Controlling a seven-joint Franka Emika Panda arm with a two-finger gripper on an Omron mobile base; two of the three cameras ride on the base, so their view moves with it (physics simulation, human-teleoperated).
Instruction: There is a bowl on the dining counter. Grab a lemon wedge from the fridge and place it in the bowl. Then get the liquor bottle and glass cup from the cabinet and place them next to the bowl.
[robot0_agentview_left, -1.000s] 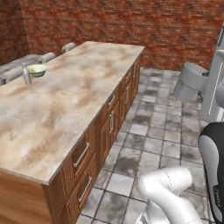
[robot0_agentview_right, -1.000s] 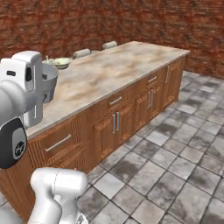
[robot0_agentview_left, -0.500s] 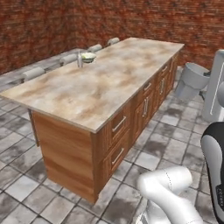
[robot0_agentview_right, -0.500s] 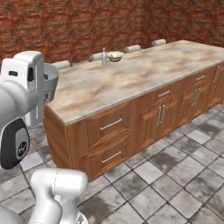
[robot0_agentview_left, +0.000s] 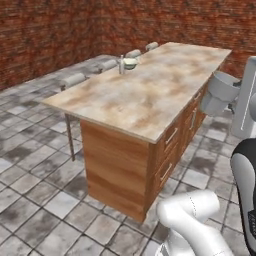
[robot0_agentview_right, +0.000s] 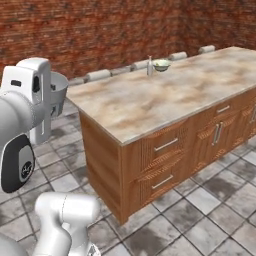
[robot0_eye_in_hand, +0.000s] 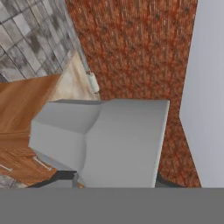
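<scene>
A grey glass cup (robot0_eye_in_hand: 105, 140) sits between my gripper's (robot0_eye_in_hand: 116, 179) dark fingertips, and the gripper is shut on it. In the left base view the cup (robot0_agentview_left: 219, 93) hangs at the right, held by the gripper (robot0_agentview_left: 231, 98) above the counter's long side. In the right base view the cup (robot0_agentview_right: 58, 90) is at the left, beside the white hand. Far down the dining counter (robot0_agentview_left: 150, 100) stands the bowl (robot0_agentview_left: 130, 62) with something pale yellow-green in it. A slim liquor bottle (robot0_agentview_left: 121, 65) stands right beside it. The bowl (robot0_agentview_right: 161, 65) and the bottle (robot0_agentview_right: 149, 65) also show in the right base view.
The wooden counter's near end (robot0_agentview_left: 117, 170) faces me, and drawers (robot0_agentview_right: 165, 162) run along its side. Grey stools (robot0_agentview_left: 75, 79) line the far side. A brick wall (robot0_agentview_right: 100, 30) closes the room behind. Tiled floor (robot0_agentview_left: 35, 165) lies open to the left of the counter.
The whole picture has shifted: the base has driven round toward the counter's end, so the bowl and bottle look farther off. The cup stays in the gripper.
</scene>
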